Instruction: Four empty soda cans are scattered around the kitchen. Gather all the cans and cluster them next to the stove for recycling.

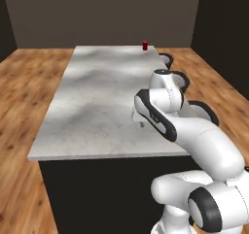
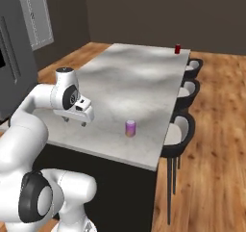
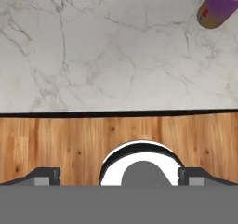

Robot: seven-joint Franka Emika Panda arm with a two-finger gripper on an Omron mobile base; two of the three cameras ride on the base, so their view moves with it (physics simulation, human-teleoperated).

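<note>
Soda cans sit on the grey-white marbled bench [image 2: 144, 77]: the purple-pink can [image 2: 130, 128] stands upright in the middle of the right base view, right of the tool [image 2: 77, 121] and apart from it, near the bench's front-right edge. It is a small smooth cylinder with a pale purple top and an orange-yellow foot. In the hand view the same can shows at the upper right corner [image 3: 218, 7], cut by the frame edge, on veined stone.

The tool hangs released over the near part of the bench, its two small dark fingertips spread wide at the lower left [image 3: 44, 175] and lower right of the hand view, with nothing between them. In the left base view the tool [image 1: 138, 119] peeks out at mid-frame behind the glossy white arm.

A red can [image 1: 145, 45] stands at the far corner of the bench, top centre-right of the left base view, well away from the tool. Round dark stools [image 2: 180, 135] with pale seats line the bench's right side over a warm wooden plank floor [image 2: 216, 154].
</note>
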